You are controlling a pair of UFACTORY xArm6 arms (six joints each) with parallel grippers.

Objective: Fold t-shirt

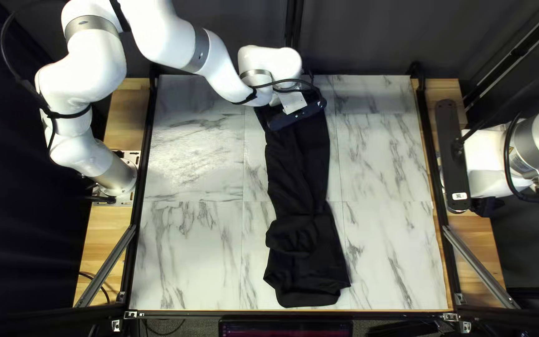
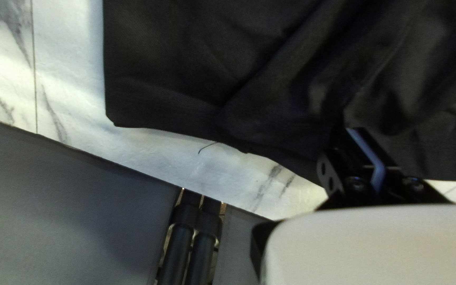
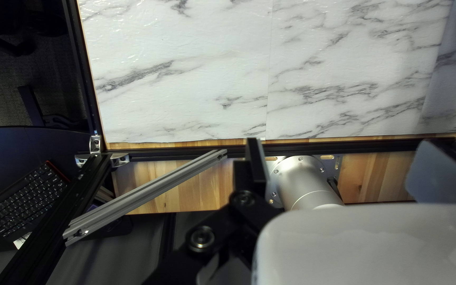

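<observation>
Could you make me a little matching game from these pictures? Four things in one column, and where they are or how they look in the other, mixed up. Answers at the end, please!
Things:
1. T-shirt
2. Tabletop
3. Left gripper
4. Keyboard

Places and looks:
A. At the shirt's end nearest the dark curtain
B. Beyond the table's frame, seen in the right wrist view
C. White with grey veins
D. Black, lying wrinkled in a long strip

Right pairs: 1-D, 2-C, 3-A, 4-B
</observation>
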